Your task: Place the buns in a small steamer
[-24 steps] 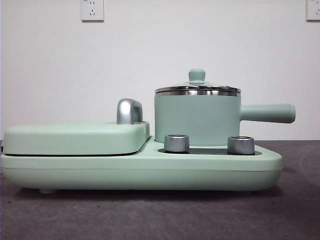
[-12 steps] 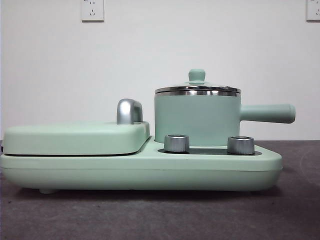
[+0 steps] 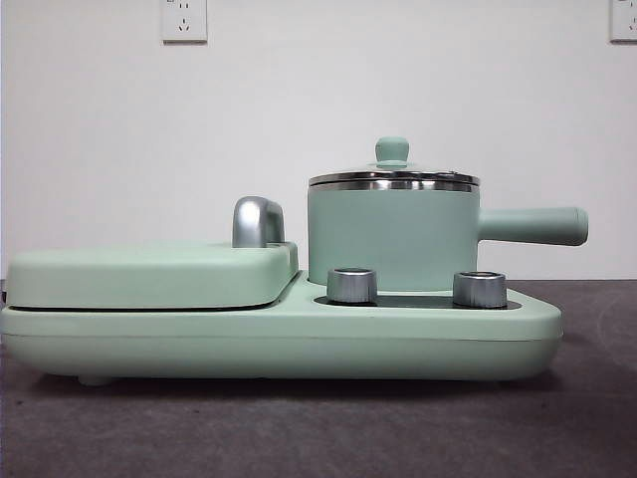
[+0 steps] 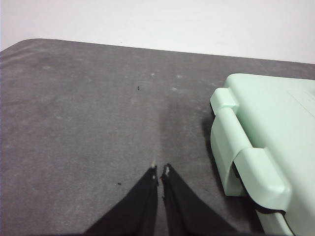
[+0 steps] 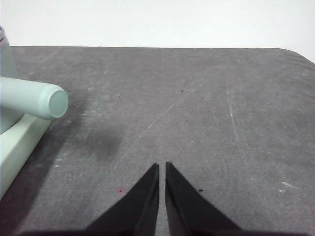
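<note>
The small steamer [image 3: 393,229], lid on, sits on the green base [image 3: 279,339] beside the closed griddle [image 3: 149,274]. Its inside is hidden. Left gripper [image 4: 160,172] and right gripper [image 5: 162,167] hover pinched closed, empty, over the table [image 5: 197,98] flanking the base.

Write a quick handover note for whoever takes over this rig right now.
Left gripper: shut, empty, over bare table beside the griddle.
Right gripper: shut, empty, over bare table near the steamer's handle.
Steamer: on the cooker base, lid on.
Buns: not in any view.
Done: nothing visible.
Left: find the buns, lift the lid, put both buns in.
</note>
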